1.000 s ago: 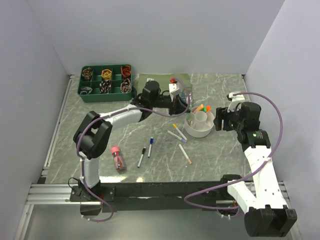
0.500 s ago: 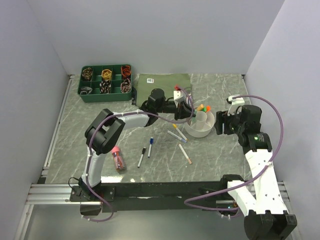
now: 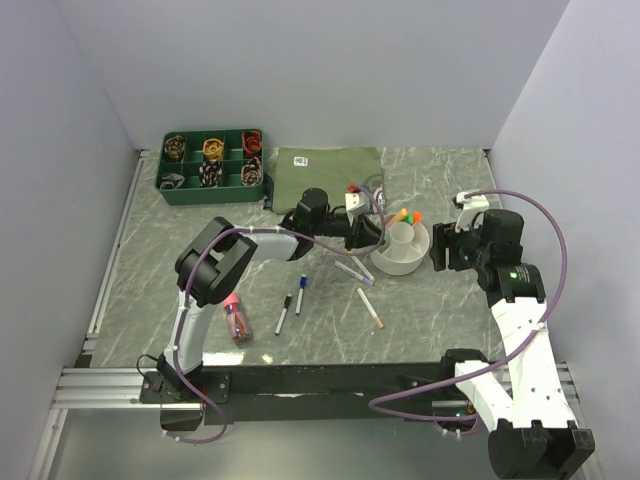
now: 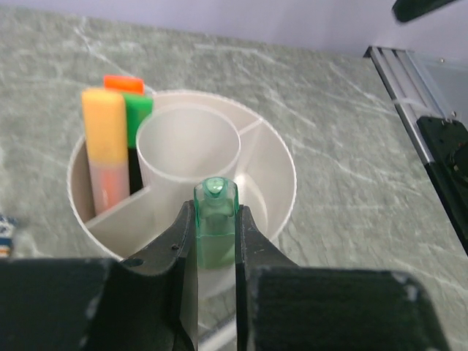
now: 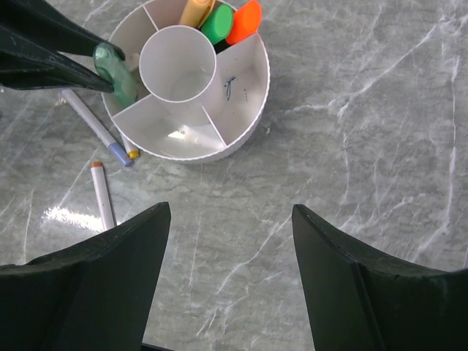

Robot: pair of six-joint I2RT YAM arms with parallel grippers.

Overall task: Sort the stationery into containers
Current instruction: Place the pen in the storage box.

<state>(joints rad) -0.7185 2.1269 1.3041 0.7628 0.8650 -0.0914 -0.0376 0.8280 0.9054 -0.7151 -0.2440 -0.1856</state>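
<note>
The black left hand grips a translucent green highlighter, with a white organiser just ahead on the grey marbled surface.

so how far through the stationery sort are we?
Done: three highlighters stand in one ring compartment of the organiser. In hand: the left gripper holds a green highlighter over another compartment. Left: about five pens and the pink-capped tube lie on the table.

Highlighters fill one organiser compartment; others open.
</note>
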